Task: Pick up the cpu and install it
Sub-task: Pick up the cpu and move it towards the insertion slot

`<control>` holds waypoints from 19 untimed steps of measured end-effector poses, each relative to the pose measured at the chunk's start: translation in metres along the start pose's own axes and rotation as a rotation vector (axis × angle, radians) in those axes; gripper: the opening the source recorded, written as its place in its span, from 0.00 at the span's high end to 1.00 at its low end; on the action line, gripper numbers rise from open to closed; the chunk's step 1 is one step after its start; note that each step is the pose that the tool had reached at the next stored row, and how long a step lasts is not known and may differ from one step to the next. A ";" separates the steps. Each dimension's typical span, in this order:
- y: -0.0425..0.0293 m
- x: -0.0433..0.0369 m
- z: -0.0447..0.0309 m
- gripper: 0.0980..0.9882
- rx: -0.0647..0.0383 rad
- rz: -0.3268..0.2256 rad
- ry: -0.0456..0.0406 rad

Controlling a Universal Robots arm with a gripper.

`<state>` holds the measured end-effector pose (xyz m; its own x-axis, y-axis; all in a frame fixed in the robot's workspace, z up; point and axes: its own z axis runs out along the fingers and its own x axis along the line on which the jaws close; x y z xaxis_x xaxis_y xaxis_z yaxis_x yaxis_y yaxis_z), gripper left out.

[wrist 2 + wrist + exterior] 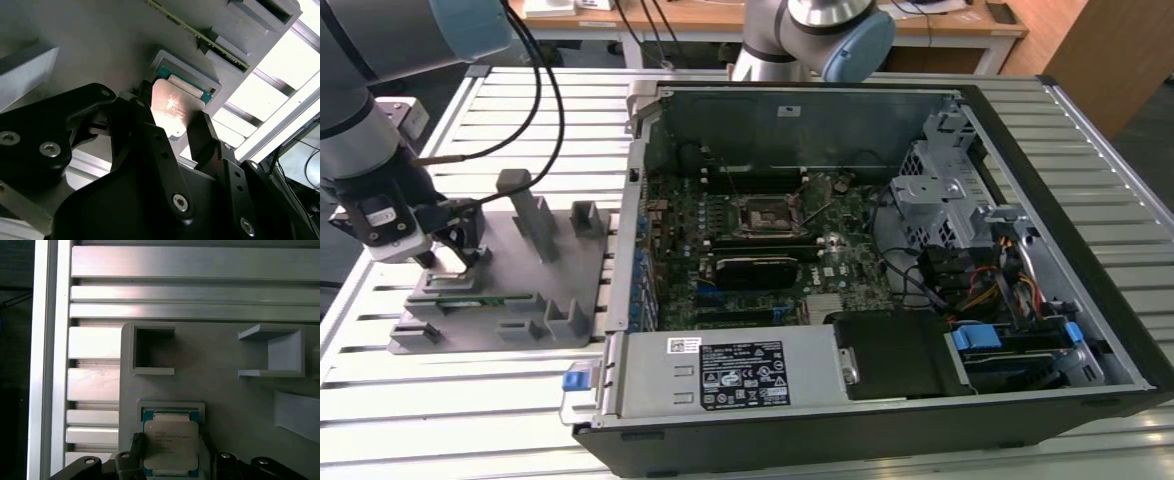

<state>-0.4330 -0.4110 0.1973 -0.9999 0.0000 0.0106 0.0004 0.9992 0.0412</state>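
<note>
The cpu (170, 435), a flat square chip with a silvery top plate on a green base, lies in a shallow walled recess of the grey fixture (520, 300) at the exterior view's left. My gripper (450, 258) is lowered onto that spot. In both wrist views its black fingers (137, 442) stand one on each side of the cpu (172, 100), pressed against two opposite edges. The chip still rests level in its recess. In the open computer case, the black square socket (765, 213) sits on the motherboard, far off toward the exterior view's right.
Upright grey posts (534, 215) and pockets (152, 350) rise from the fixture near my gripper. The fixture lies on a slatted aluminium table (400, 400). The case wall (638, 200) stands between fixture and motherboard. A second arm's base (807, 35) stands behind the case.
</note>
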 end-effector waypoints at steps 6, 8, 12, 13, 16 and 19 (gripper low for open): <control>0.0000 0.0001 -0.0007 0.52 0.000 0.000 0.0004; 0.0000 0.0000 -0.0010 0.52 -0.001 0.000 0.0001; 0.0000 0.0001 -0.0036 0.52 0.000 0.000 0.0004; 0.0001 0.0001 -0.0045 0.52 0.000 0.000 0.0003; 0.0002 0.0001 -0.0062 0.52 -0.001 0.000 0.0001; 0.0002 0.0001 -0.0066 0.52 -0.001 0.000 0.0001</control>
<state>-0.4331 -0.4111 0.2039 -0.9999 0.0000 0.0107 0.0005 0.9991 0.0418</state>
